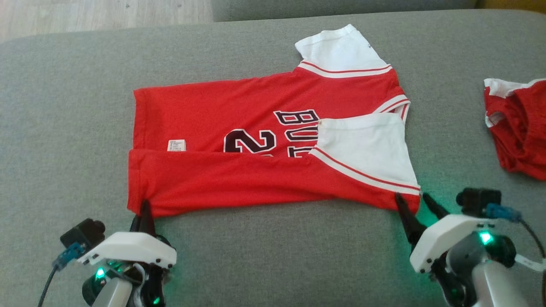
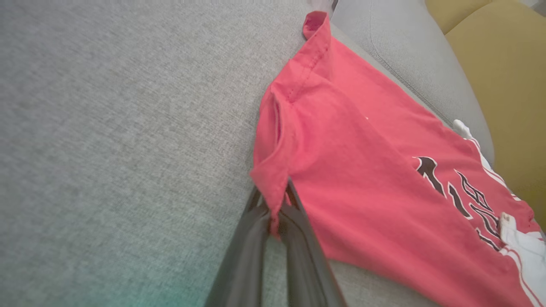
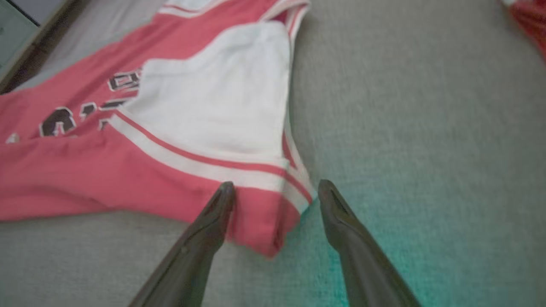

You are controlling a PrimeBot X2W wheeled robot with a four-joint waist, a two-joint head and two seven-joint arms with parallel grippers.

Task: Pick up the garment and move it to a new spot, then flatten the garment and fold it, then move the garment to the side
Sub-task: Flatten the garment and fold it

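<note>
The jersey [image 1: 204, 106] lies on the grey sofa cushion [image 1: 64, 128], its near edge folded over. The left end effector [image 1: 145, 205] is clamped on the hem corner. The right end effector [image 1: 412, 198] gapes empty around the sleeve corner, likely so both corners can lift together.

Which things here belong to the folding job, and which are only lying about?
In the job: red jersey; left claw, shut on its hem corner; right claw, open at its sleeve.
Lying about: crumpled red garment at right; yellow cushion.
</note>
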